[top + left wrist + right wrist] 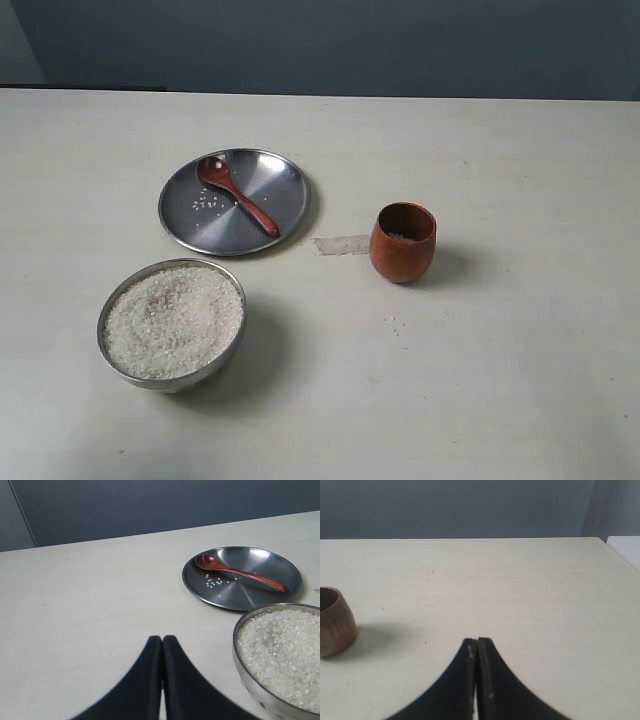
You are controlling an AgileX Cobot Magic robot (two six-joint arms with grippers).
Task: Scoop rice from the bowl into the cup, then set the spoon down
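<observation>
On the flat round steel plate (270, 185) your slender reddish-brown wooden spoon (240, 198) lies free among stray grains. Your left gripper (162, 645) and right gripper (477, 645): jaws pressed together, empty. Off-white rice (175, 320) heaps the deep steel bowl (225, 358); rounded brown wooden cup (402, 250) stands well apart. Start or finish, unclear; a pickup needs jaws opened over the handle. Bare table (500, 380) all round, far edge well behind the plate.

Exterior view high above table (500, 400), wrist views low, left shares plate (265, 560), bowl (237, 632)
</observation>
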